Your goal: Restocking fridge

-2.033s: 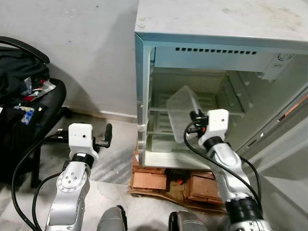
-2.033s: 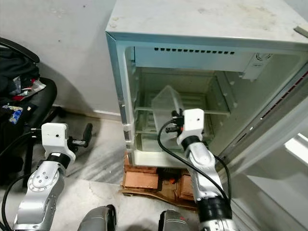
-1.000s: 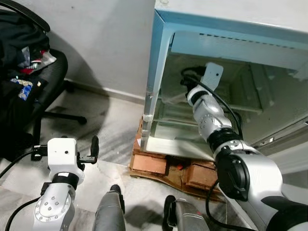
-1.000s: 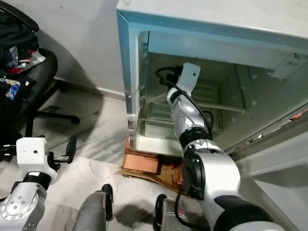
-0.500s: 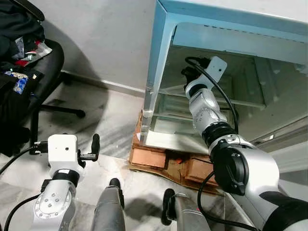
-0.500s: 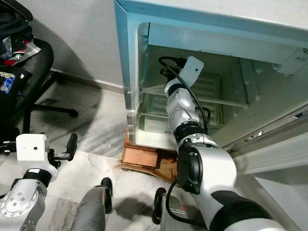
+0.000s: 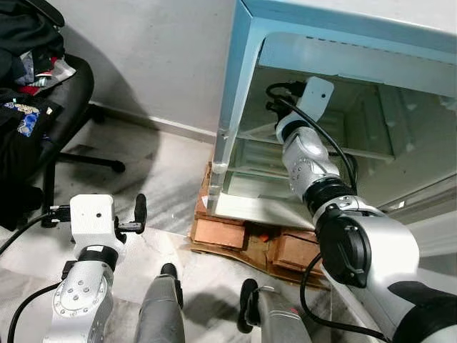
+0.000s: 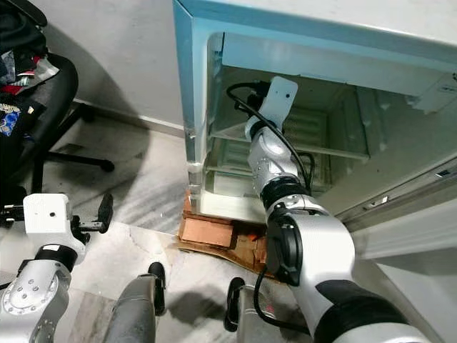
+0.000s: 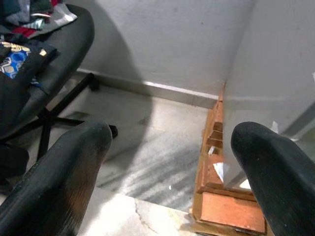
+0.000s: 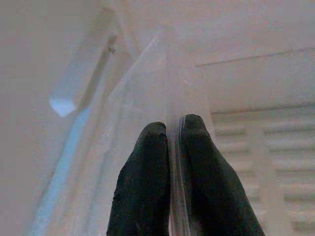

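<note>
Fridge [image 7: 246,86]: door open in front of you, cabinet standing on bricks [image 7: 218,232] and cardboard; it sits much as it did half a second ago, only slightly shifted in your head views, so the camera moved a little.
Right arm: reaching deep into the upper compartment; two seconds ago you had it well outside the opening, forearm low, and it has gone in since.
Right gripper [image 10: 173,132]: fingers pressed together, pinching the thin edge of the clear plastic container [image 10: 147,83]. In the head views your wrist camera block covers the fingertips.
Clear plastic container: inside the fridge, up near the left wall above the wire shelf [image 8: 314,139], tilted on edge. Two seconds ago you could see it plainly at the mouth of the fridge; now you can make it out through the right wrist view.
Left gripper [image 9: 167,162]: fingers spread wide, holding nothing, hanging low over the marble floor [image 9: 147,147] left of the fridge. Same pose as half a second ago.
Chair [image 7: 64,114]: black office chair piled with clothes, far left, well apart from the fridge.
</note>
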`<state>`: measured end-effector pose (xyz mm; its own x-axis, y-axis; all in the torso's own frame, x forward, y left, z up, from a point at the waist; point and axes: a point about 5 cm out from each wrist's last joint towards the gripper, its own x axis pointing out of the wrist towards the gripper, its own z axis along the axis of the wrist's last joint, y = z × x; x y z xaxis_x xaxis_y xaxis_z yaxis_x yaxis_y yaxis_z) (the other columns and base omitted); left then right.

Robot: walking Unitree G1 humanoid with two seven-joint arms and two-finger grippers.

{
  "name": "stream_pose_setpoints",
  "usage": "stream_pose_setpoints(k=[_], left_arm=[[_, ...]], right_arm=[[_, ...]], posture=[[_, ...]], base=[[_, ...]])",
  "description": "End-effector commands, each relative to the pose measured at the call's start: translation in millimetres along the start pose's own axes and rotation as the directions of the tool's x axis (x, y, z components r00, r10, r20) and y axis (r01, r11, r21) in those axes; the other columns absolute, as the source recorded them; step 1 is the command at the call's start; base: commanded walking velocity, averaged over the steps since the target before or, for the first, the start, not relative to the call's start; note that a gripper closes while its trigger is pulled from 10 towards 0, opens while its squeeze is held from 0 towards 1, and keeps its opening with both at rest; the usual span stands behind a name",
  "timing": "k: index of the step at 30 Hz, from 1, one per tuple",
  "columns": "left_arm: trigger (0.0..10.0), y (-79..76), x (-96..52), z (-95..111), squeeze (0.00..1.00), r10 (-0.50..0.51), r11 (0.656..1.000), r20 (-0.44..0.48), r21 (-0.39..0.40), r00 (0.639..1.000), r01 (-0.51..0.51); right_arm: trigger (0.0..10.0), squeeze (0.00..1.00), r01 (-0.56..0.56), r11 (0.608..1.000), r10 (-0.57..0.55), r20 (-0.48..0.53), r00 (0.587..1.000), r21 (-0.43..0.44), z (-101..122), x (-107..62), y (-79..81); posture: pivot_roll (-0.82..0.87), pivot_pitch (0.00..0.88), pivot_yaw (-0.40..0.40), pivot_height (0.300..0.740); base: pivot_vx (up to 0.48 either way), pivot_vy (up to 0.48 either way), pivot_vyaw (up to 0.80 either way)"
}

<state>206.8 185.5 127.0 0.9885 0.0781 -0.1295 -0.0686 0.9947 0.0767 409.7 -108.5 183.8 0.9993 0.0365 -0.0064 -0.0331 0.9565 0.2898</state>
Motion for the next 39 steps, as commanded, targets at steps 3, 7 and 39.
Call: stream_pose_setpoints(k=[3, 7, 39], left_arm=[[10.0, 0.6, -1.6, -8.4, 0.00, 0.015, 1.000, -0.036, 0.002, 0.999, -0.015], [10.0, -0.5, -0.4, -9.0, 0.00, 0.010, 1.000, -0.038, 0.002, 0.999, -0.010], [10.0, -4.9, 4.6, -6.3, 0.00, -0.010, 1.000, -0.027, -0.007, 1.000, 0.010]], right_arm=[[10.0, 1.00, 0.012, 0.999, -0.017, -0.106, 0.994, -0.043, -21.4, -5.2, -10.7], [10.0, 0.00, 0.006, 0.999, -0.011, -0.136, 0.991, -0.040, -27.2, -7.0, -13.5], [10.0, 1.00, 0.021, 0.989, 0.006, -0.181, 0.983, 0.146, -44.8, -13.7, -16.7]], posture=[[0.34, 0.313, -0.098, 0.740], [0.34, 0.308, -0.096, 0.740], [0.34, 0.303, -0.094, 0.740]], base=[[0.000, 0.000, 0.00], [0.000, 0.000, 0.00], [0.000, 0.000, 0.00]])
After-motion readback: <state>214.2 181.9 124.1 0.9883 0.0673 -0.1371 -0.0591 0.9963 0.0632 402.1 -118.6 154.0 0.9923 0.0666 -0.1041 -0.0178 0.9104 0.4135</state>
